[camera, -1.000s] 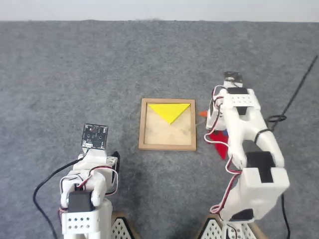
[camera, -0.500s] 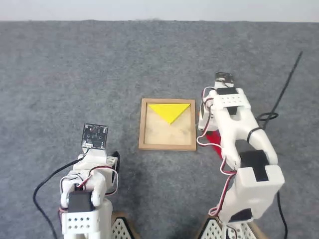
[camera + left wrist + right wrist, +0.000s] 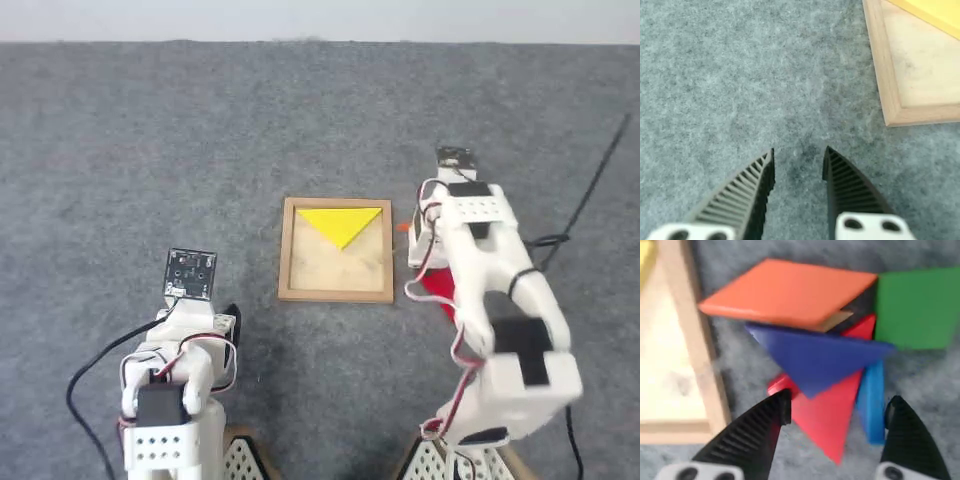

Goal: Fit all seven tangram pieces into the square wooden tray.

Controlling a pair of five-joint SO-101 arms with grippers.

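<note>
The square wooden tray (image 3: pixel 286 262) lies mid-table with a yellow triangle (image 3: pixel 340 222) in its far half. Just right of the tray a heap of pieces sits under the right arm: an orange piece (image 3: pixel 790 292) on top, a dark blue triangle (image 3: pixel 815 357), a red triangle (image 3: pixel 827 417), a light blue piece (image 3: pixel 872 402) and a green piece (image 3: pixel 920 307). My right gripper (image 3: pixel 837 407) hangs open above the heap, fingers either side of the red and blue triangles. My left gripper (image 3: pixel 799 162) is open over bare carpet, near the tray's corner (image 3: pixel 895 112).
Grey carpet covers the whole table. Red (image 3: pixel 438 290) and orange (image 3: pixel 404 227) pieces peek out beside the right arm. A black cable (image 3: pixel 590 190) runs off at the right. Both arm bases stand at the near edge.
The right arm swung slightly left toward the tray, then back right, staying over the heap of pieces. The left arm has not moved.
</note>
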